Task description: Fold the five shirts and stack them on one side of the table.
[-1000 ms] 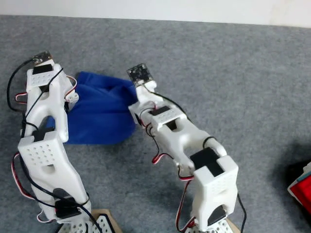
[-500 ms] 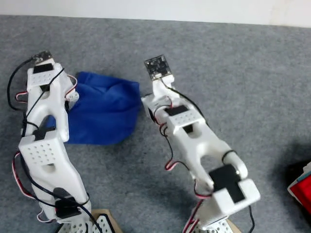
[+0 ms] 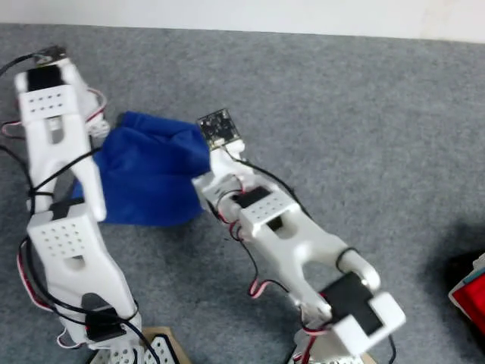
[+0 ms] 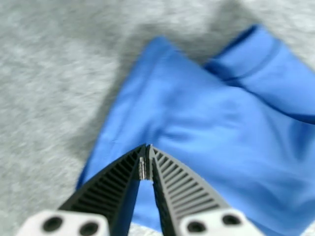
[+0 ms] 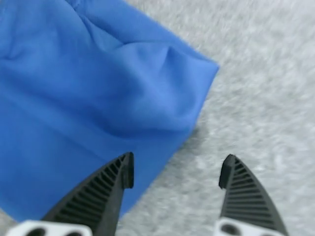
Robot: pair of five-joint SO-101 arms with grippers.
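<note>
Left gripper (image 4: 146, 162): the two ribbed fingers are pressed together at the tips, and nothing can be made out between them. The tips sit over the blue shirt (image 4: 206, 118), but it cannot be told whether they touch the cloth. Right gripper (image 5: 178, 169): fingers spread wide and holding nothing. One tip is over the shirt's edge, the other over bare table beside it. Whether either tip touches down cannot be told. The shirt lies on the grey, carpet-like table (image 3: 364, 114), toward the left side between the two arms. It is bunched into a rough block with soft folds and one corner jutting out. The cloth is blurred in the left wrist view, so its seams and openings cannot be sorted out. From above, the left arm (image 3: 64, 152) crosses the shirt's near-left edge and hides that edge, along with the gripper under it. The wrist of the right arm (image 3: 288, 227) covers the shirt's right corner, and its fingers are hidden beneath it. Well apart, at the table's right edge, a red thing (image 3: 471, 294) is cut off by the frame beside a dark patch. What it is cannot be told.
</note>
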